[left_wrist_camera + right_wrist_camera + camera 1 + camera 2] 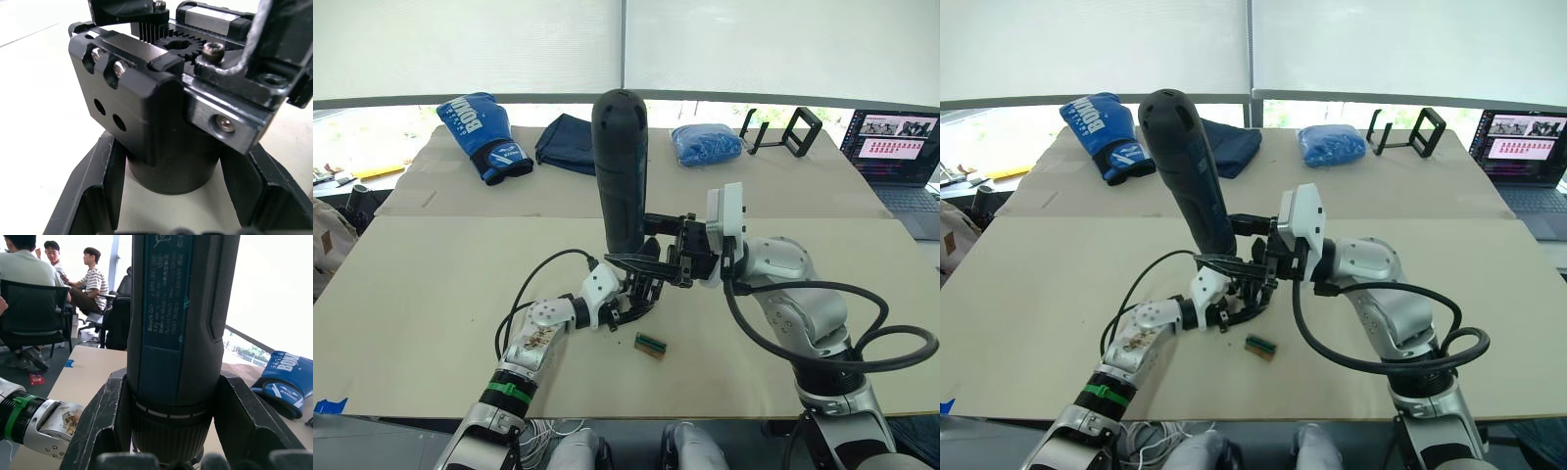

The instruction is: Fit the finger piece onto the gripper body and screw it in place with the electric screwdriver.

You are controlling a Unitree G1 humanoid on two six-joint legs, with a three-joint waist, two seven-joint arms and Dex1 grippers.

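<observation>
dark grey electric screwdriver (178,333) stands upright mid-table, the right gripper (668,257) clamped round its lower barrel; its blue label reads "bosch go", smaller lines too small to read. below it the left gripper (641,294) holds the gripper body (161,122) by its round base, fingers (93,191) closed against both sides. blue boxing glove (481,135) at the far edge reads "boxing".

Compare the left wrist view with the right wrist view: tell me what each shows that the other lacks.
Left wrist view: the gripper body close up, with its gear teeth and silvery screws, clamped between the left gripper fingers.
Right wrist view: the electric screwdriver held upright in the right gripper, the blue boxing glove, seated people.
Both: the beige table.
</observation>
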